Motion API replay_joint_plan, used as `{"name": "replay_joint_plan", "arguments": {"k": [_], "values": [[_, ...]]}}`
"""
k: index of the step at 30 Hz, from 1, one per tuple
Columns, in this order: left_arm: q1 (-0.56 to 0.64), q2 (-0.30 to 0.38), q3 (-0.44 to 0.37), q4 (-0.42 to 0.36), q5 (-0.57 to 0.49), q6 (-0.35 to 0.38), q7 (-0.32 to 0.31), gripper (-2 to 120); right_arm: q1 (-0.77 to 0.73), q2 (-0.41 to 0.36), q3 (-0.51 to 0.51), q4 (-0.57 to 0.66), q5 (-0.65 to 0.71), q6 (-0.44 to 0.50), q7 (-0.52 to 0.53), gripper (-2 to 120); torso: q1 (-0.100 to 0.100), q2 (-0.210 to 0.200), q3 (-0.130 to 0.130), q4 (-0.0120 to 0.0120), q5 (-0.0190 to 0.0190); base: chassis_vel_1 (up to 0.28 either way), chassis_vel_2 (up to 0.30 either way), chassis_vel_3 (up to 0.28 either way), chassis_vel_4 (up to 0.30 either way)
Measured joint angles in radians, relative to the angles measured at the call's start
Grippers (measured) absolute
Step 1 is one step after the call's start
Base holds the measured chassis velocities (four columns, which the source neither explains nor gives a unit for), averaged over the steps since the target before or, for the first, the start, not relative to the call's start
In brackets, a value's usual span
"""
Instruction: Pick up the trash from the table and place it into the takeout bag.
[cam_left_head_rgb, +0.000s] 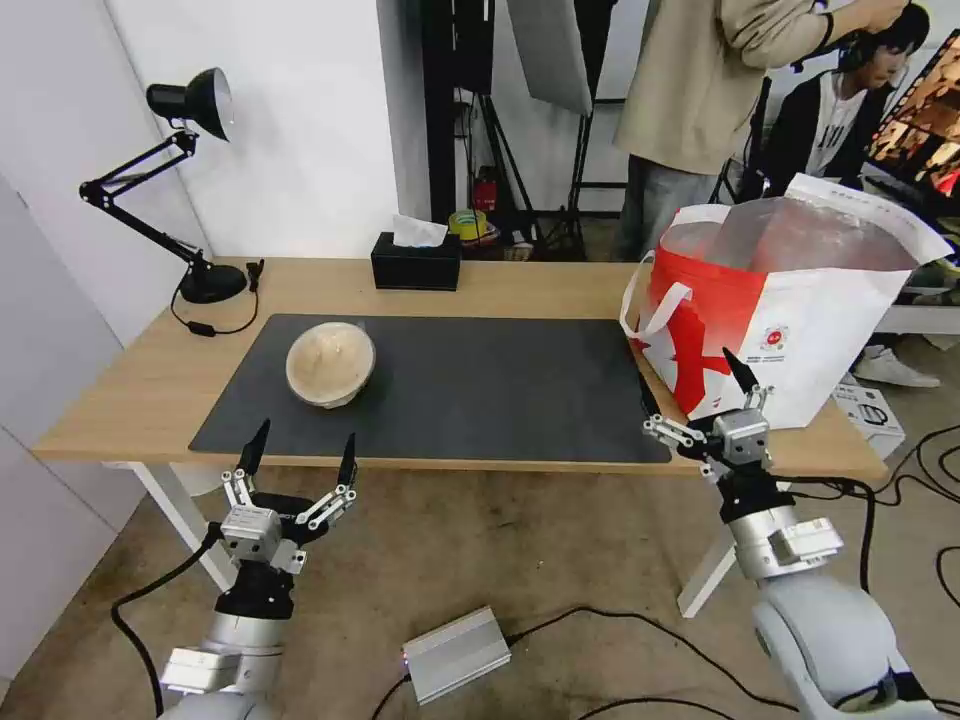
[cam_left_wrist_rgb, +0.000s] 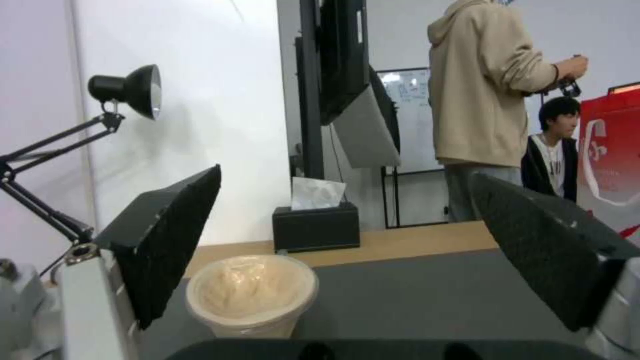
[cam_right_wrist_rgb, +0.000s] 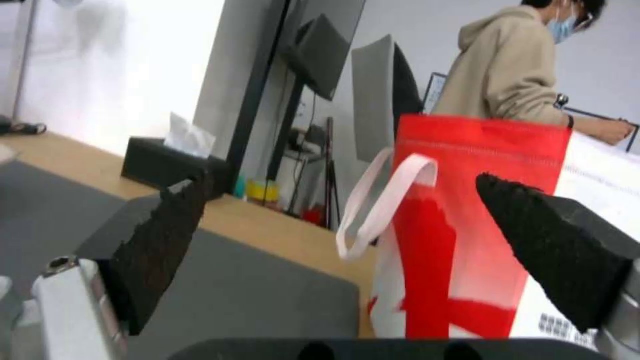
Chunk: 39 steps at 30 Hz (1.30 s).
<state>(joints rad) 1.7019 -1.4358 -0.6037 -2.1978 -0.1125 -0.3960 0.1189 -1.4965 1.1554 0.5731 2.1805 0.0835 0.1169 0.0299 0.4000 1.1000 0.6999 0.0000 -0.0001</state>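
Long light-wood table (cam_left_head_rgb: 500, 285) with dark grey mat (cam_left_head_rgb: 470, 385), boxy white-and-red takeout bag (cam_left_head_rgb: 800, 330) at its right end, round beige lidded bowl (cam_left_head_rgb: 330, 363) on the mat's left, my left gripper (cam_left_head_rgb: 300, 450) spread wide before it, my right gripper (cam_left_head_rgb: 700, 400) spread wide beside the bag.

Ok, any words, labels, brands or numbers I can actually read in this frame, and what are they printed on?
None can be read.
Large white and red takeout bag: small round red logo with tiny print beneath, too small to read.
Same bag's folded white top flap: a line of grey print, blurred.
White box on the floor behind the light-wood table: dark markings, illegible.
Black rectangular tissue box: no text visible.
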Motion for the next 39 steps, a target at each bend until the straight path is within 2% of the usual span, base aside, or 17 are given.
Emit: {"name": "replay_joint_plan", "arguments": {"k": [13,26,39], "values": [[-0.004,0.004,0.003,0.008,-0.001,0.000,0.000,100,-0.130,0.044,-0.002,0.041,-0.057,0.034,-0.024,100,0.000,0.000,0.000,0.0000,0.0000,0.000,0.000,0.000,0.000],[-0.002,0.002,0.005,0.012,0.000,0.001,0.000,100,-0.195,0.063,0.031,0.038,-0.060,0.091,-0.070,100,0.000,0.000,0.000,0.0000,0.0000,0.000,0.000,0.000,0.000],[0.000,0.004,0.002,0.015,0.001,0.000,0.000,100,-0.199,0.073,0.029,0.030,-0.086,0.100,-0.073,100,0.000,0.000,0.000,0.0000,0.0001,0.000,0.000,0.000,0.000]]}}
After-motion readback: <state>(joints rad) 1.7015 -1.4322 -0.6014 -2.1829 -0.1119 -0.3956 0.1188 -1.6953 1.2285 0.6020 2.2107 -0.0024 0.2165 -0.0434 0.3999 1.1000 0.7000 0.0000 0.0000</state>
